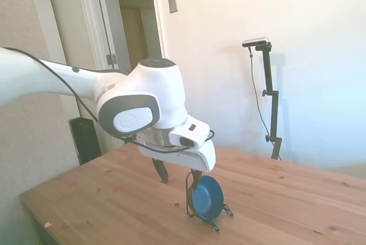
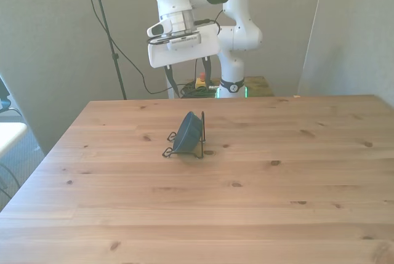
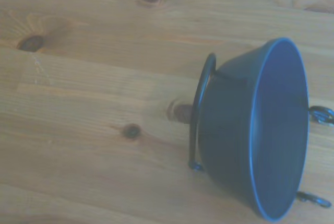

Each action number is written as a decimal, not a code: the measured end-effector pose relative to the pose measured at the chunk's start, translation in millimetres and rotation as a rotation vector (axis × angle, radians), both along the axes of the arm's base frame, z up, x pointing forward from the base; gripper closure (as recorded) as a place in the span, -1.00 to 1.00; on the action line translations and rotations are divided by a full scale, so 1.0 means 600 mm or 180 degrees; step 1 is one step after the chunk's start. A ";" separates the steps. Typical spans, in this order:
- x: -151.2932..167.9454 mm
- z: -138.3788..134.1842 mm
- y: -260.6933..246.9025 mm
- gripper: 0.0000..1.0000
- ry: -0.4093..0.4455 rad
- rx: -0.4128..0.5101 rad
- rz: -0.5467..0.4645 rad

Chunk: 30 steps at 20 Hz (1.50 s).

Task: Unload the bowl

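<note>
The wooden table (image 2: 258,202) shows knotty pine planks. One thin black wire stand (image 2: 200,144) sits directly on it, holding the dark blue bowl (image 2: 188,133) on edge.

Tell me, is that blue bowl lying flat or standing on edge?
On edge. The bowl is tipped up on its rim, leaning against the upright loop of a wire stand on the table.

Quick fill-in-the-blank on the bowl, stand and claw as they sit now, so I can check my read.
The bowl is dark ____.
It stands on its edge, propped in a thin black wire ____.
The claw, fingers apart, holds ____.
The table is made of ____.

Missing words: blue; stand; nothing; wood
</note>
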<state>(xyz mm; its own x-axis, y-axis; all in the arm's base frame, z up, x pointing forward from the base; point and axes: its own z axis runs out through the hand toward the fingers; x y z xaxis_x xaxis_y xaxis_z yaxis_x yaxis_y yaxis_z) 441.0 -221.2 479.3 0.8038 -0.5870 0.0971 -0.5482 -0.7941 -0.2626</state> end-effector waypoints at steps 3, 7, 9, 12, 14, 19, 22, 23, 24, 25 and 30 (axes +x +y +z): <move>0.023 -0.013 -0.020 -1.00 0.0020 0.0101 0.0095; 0.046 -0.027 -0.038 -1.00 0.0104 0.0250 0.0266; 0.059 -0.041 -0.041 -1.00 0.0148 0.0327 0.0378; 0.074 -0.062 -0.042 -1.00 0.0205 0.0394 0.0533; 0.081 -0.075 -0.038 -1.00 0.0234 0.0407 0.0596; 0.094 -0.100 -0.021 -1.00 0.0283 0.0429 0.0738; 0.099 -0.109 -0.014 1.00 0.0285 0.0434 0.0790; 0.101 -0.110 -0.012 1.00 0.0281 0.0436 0.0800; 0.102 -0.111 -0.010 1.00 0.0277 0.0434 0.0812; 0.104 -0.112 -0.008 1.00 0.0271 0.0427 0.0825; 0.103 -0.121 -0.004 1.00 0.0249 0.0429 0.0892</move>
